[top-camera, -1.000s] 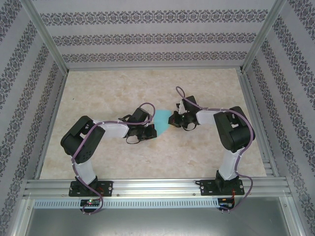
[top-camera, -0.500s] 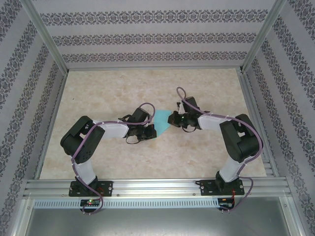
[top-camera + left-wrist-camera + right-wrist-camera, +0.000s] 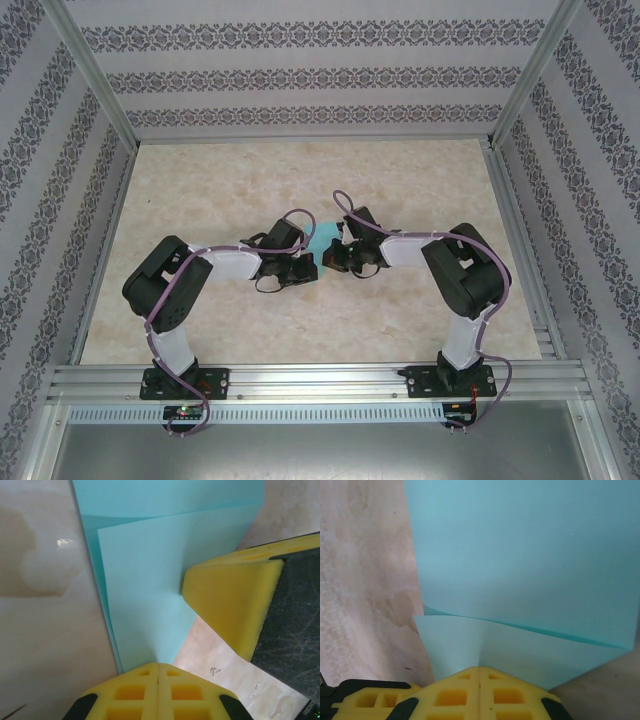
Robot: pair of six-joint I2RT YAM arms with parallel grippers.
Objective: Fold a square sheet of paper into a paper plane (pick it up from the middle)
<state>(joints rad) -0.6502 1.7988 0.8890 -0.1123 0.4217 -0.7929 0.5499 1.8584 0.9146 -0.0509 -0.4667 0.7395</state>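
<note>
Moved since one second ago: right gripper point(image 3: 336, 258), shifted toward 8 o'clock across the table point(image 3: 200, 190), now covering more of the sheet of paper point(image 3: 322, 237) and standing just beside the left gripper point(image 3: 306, 266); left arm unchanged. Sheet of paper: turquoise, partly folded, lying flat near the middle of the table, between the two grippers, with a small patch showing at 12 o'clock of their meeting point in the overhead view. Left gripper: at the sheet's 9 o'clock side; in its wrist view the yellow foam pads are pressed together point(image 3: 158, 666), tips at the narrow end of a paler folded flap point(image 3: 145, 580); whether any paper is caught between the pads cannot be told. One yellow pad of the right gripper point(image 3: 227, 602) rests on that flap's edge at 3 o'clock. Right gripper: at the sheet's 3 o'clock side; in its wrist view the pads are likewise closed tight point(image 3: 479, 670), tips on a pale folded layer, the darker layer of the sheet point(image 3: 520, 555) spreading toward 12 o'clock. Table: pale marbled surface.
</note>
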